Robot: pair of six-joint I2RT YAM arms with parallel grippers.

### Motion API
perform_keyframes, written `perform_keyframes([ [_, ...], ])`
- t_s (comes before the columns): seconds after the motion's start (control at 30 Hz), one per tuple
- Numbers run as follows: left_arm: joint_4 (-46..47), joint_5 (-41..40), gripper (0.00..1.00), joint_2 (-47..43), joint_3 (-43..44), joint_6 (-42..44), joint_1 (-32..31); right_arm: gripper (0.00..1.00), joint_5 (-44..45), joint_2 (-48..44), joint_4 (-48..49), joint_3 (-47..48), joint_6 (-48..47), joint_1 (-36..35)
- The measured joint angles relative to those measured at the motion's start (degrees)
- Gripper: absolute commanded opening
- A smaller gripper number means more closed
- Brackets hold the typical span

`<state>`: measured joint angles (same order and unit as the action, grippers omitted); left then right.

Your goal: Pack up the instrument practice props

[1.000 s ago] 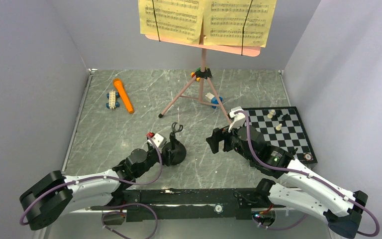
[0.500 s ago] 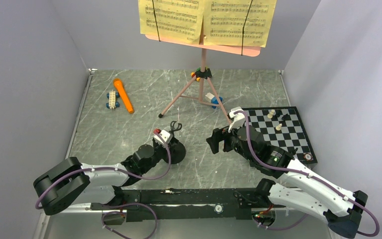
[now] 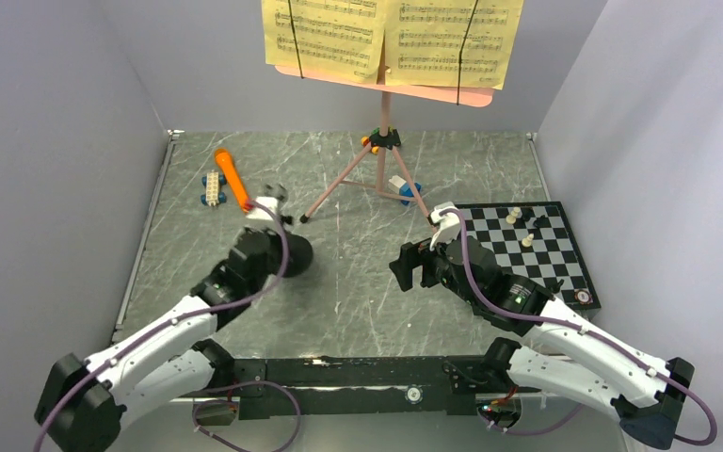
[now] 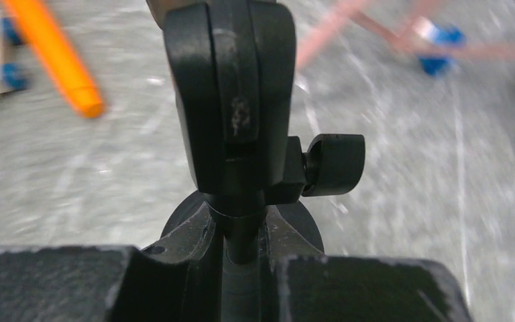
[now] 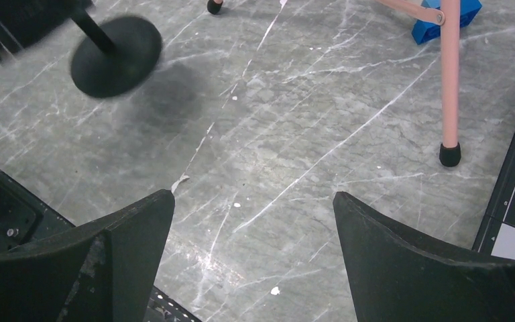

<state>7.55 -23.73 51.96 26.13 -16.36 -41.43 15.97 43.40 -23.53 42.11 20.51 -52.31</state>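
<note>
Packing has barely begun. The left fingers (image 4: 141, 282) are clamped on the mic stand (image 5: 115, 56), holding it off the tabletop (image 3: 358, 301) near the microphone (image 3: 232, 181). The right fingers (image 5: 127, 248) gape wide, empty. The music stand (image 3: 383, 113) with its pages (image 3: 391, 38) stands upright at the back.

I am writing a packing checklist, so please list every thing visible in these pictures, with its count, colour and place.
music stand: 1, pink, far middle of the table, on tripod legs
sheet-music pages: 2, yellow, on the music stand's desk
microphone: 1, orange, lying far left
mic stand: 1, black, round base, left of centre, gripped by the left hand
toy blocks: 2 groups, blue and white, one beside the microphone, one by the music stand's legs
chessboard: 1, black and white, right side, a few pieces on it
table: 1, grey marbled
left hand: 1, black, shut on the mic stand
right hand: 1, black, open, empty, beside the chessboard
</note>
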Motion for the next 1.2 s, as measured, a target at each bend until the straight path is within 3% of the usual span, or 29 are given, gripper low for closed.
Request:
perform_keyframes([
  [0.23, -13.62, -5.05, 0.0, -3.21, 6.12, -6.93, 19.78, 0.94, -0.74, -0.04, 0.09, -0.04, 0.11, 0.0],
  [0.5, -19.26, -4.11, 0.0, 8.04, 7.8, -9.49, 38.07, 0.93, -2.49, -0.74, 0.92, -0.61, 0.55, 0.02],
  [0.8, -11.1, -3.54, 0.0, 15.74, 9.29, -6.1, 49.18, 0.94, -3.85, -2.1, 1.92, -1.73, 1.16, 0.0],
  [1.0, -0.13, -2.43, 0.0, 19.98, 9.18, -0.24, 51.58, 0.94, -3.8, -2.14, 1.99, -1.95, 0.96, 0.02],
  [1.1, 3.69, -1.18, 0.11, 23.91, 9.42, 2.14, 52.11, 0.94, -3.48, -2.14, 1.99, -2.23, 0.83, 0.02],
  [1.2, 3.89, -0.2, 0.34, 27.36, 11.78, 3.72, 52.24, 0.94, -3.41, -1.79, 2.03, -2.25, 0.66, 0.02],
])
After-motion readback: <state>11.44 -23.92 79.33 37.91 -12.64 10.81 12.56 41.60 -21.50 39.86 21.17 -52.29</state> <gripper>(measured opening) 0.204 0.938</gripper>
